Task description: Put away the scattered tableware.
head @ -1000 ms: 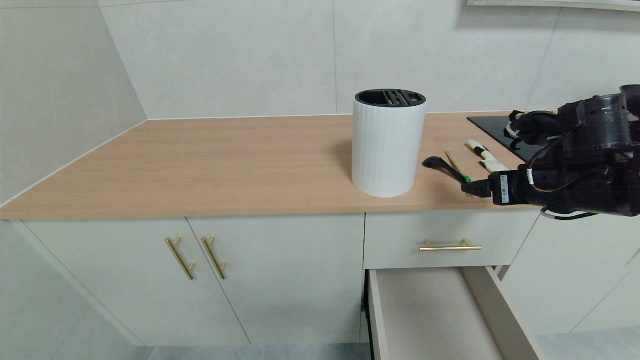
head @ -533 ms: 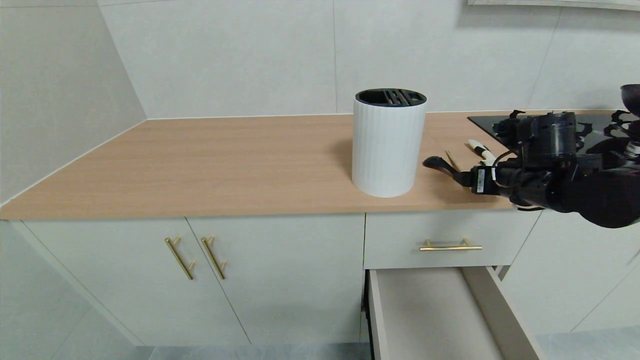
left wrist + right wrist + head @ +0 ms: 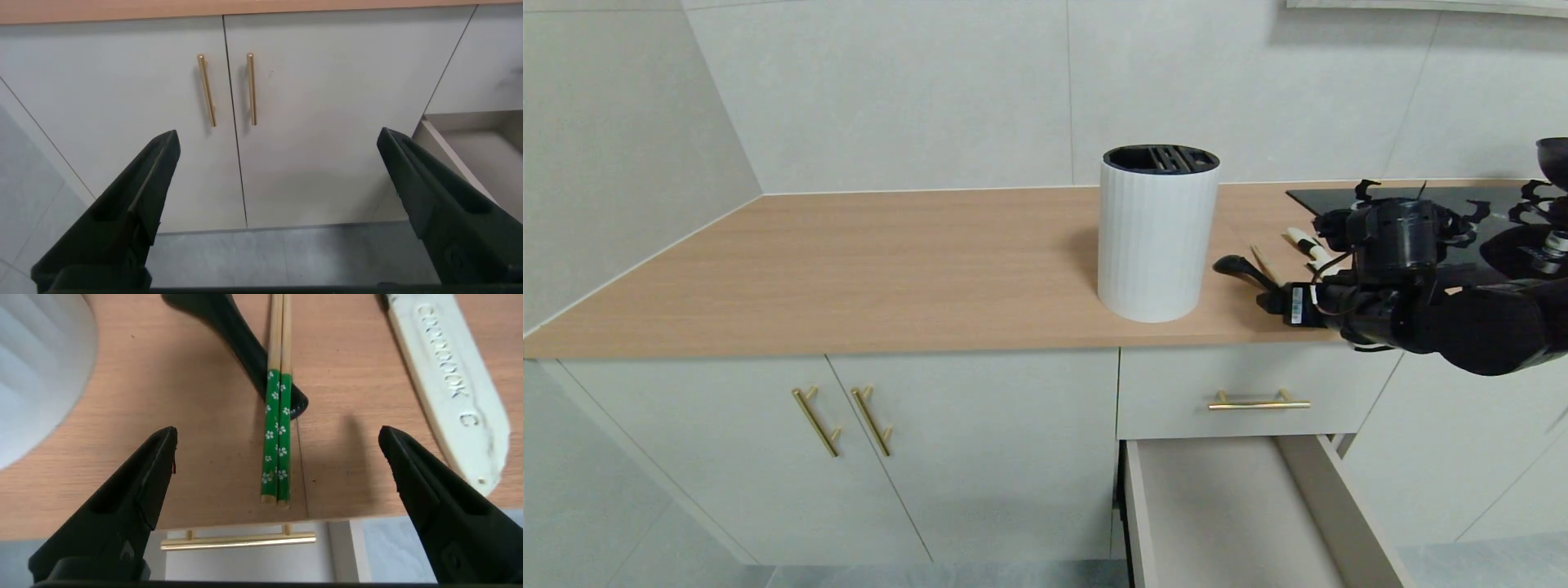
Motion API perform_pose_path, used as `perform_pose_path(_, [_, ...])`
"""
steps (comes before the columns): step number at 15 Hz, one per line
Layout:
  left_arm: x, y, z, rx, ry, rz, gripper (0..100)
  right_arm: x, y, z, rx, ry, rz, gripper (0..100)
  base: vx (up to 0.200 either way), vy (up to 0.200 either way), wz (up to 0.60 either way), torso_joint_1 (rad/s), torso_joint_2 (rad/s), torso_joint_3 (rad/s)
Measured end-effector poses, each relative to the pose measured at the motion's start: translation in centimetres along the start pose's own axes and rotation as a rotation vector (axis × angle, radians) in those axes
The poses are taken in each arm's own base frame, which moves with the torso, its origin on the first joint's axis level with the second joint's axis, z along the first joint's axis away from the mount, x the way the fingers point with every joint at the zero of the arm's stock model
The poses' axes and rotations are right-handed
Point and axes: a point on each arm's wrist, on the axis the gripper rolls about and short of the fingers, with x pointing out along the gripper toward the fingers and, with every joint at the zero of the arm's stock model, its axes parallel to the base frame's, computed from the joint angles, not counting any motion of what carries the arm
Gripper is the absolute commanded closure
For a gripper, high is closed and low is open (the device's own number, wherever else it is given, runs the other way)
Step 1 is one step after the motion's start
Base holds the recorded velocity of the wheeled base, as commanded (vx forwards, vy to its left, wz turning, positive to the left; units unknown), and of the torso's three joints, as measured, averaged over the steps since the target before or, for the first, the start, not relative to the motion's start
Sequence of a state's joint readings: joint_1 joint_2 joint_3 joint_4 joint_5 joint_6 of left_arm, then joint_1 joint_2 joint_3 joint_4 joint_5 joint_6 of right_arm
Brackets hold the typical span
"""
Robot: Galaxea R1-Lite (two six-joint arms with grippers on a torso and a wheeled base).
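Bamboo chopsticks with green flowered ends (image 3: pixel 278 408) lie on wooden tabletop (image 3: pixel 890 269) across black spoon (image 3: pixel 233 335), near front edge. Right hand (image 3: pixel 278 449) above them, wide open, empty. Left hand (image 3: pixel 278 147) wide open, empty.

Cannot see the near ends of the chopsticks (image 3: pixel 1264 263), black spoon (image 3: pixel 1240 268) or white utensil (image 3: pixel 1304 242) from the head view, all covered by the right arm (image 3: pixel 1462 318), which also masks part of the cooktop (image 3: pixel 1327 204). In the right wrist view, lost to the frame edge: spoon's bowl end, chopsticks' far tips, most of the white holder (image 3: pixel 37 376), and part of the white utensil, kind not told. Cut off too at the head view's lower edge: near end of the open drawer (image 3: pixel 1225 506).
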State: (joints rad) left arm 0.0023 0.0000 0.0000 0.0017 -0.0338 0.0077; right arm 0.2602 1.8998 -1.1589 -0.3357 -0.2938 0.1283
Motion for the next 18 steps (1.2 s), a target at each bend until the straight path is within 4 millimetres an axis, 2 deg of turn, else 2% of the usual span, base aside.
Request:
perform_pose_path(5, [0.0, 0.0, 0.0, 0.0, 0.0, 0.0, 0, 0.83, -0.1, -0.33, 0.004, 0.01, -0.009, 0, 0.0, 0.0, 0.0, 0.0, 0.0, 0.0])
perform_pose_path(6, [0.0, 0.0, 0.0, 0.0, 0.0, 0.0, 0, 0.92, -0.13, -0.35, 0.005, 0.011, -0.01, 100, 0.0, 0.0, 0.0, 0.0, 0.0, 0.0])
perform_pose_path(18, [0.0, 0.0, 0.0, 0.0, 0.0, 0.001, 0, -0.02, -0.23, 0.15, 0.017, -0.003, -0.005, 100, 0.0, 0.0, 0.0, 0.0, 0.0, 0.0])
